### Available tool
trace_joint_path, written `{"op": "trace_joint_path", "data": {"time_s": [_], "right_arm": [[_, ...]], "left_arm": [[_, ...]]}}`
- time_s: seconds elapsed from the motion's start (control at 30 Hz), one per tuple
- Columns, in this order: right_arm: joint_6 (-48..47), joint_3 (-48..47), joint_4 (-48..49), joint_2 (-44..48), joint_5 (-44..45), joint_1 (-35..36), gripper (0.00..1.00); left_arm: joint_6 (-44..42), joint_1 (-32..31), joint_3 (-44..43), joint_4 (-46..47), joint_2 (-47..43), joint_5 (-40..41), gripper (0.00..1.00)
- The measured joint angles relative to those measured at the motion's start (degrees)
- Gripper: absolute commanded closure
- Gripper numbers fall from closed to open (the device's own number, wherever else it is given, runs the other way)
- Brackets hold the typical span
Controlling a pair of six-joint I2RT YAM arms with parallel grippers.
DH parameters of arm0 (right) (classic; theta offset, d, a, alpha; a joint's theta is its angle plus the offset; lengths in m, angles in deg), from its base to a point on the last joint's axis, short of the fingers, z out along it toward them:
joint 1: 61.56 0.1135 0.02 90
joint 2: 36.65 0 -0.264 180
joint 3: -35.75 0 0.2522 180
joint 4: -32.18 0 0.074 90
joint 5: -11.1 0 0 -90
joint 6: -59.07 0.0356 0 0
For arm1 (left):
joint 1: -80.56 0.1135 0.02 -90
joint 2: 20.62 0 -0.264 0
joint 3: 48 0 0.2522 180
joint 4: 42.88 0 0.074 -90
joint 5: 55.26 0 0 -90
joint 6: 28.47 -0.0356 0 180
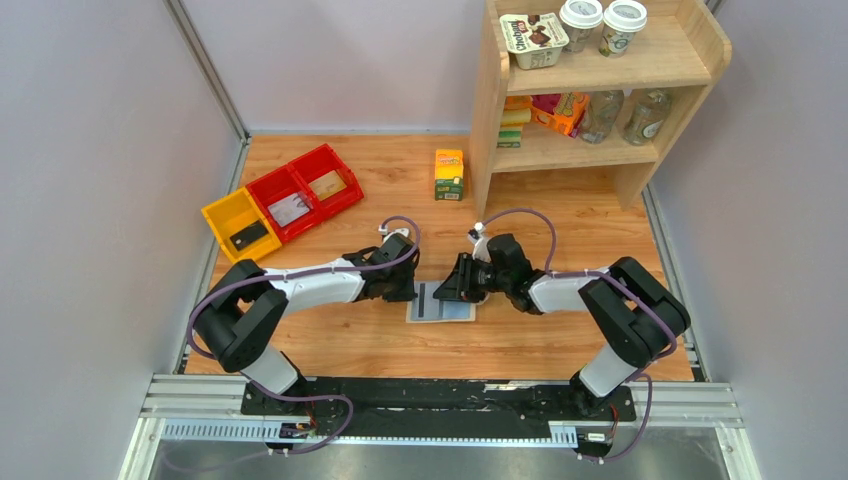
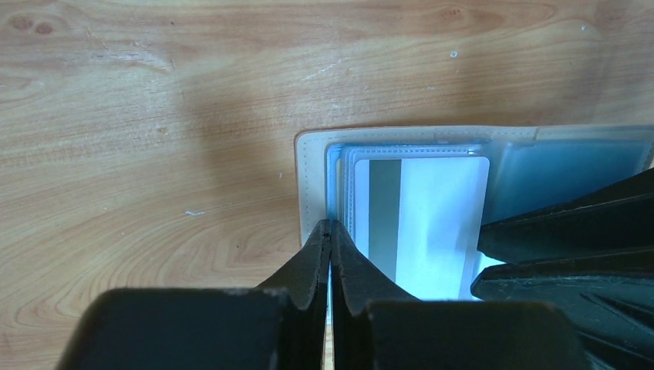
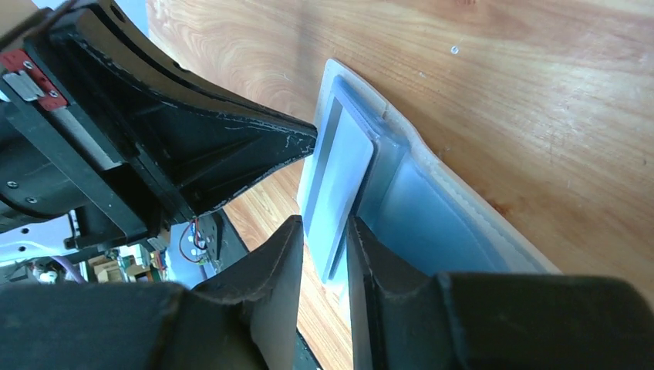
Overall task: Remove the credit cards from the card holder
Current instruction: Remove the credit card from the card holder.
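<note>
Card holder [image 1: 441, 303] lies open near the table's [image 1: 340, 340] near edge, between your arms. Left jaws are closed at its left edge. Right jaws stand slightly apart, straddling the striped credit card's [image 2: 432, 216] edge, so the right arm is nearer and should pull.

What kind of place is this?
Probably a robot lab booth: left arm and right arm bolted to a metal rail, plain walls around the table, a shelf of groceries.
</note>
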Motion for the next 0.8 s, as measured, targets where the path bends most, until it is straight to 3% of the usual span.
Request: {"op": "trace_joint_path", "data": {"time_s": [0.33, 0.47, 0.57, 0.8], "right_arm": [[3.2, 0.7, 5.3, -4.5, -0.5, -1.8, 0.81], [3.4, 0.3, 5.9, -6.3, -1.1, -1.9, 0.89], [3.5, 0.3, 6.2, -6.4, -1.8, -2.5, 1.00], [3.5, 1.2, 8.0, -6.1, -3.8, -5.7, 1.00]], "left_arm": [[2.2, -1.6, 0.5, 0.1, -0.6, 1.9, 1.00], [2.9, -1.8, 1.1, 0.0, -1.3, 2.4, 1.00], [3.2, -1.8, 1.1, 0.0, -1.3, 2.9, 1.00], [4.2, -2.1, 1.1, 0.1, -0.7, 3.5, 1.00]]}}
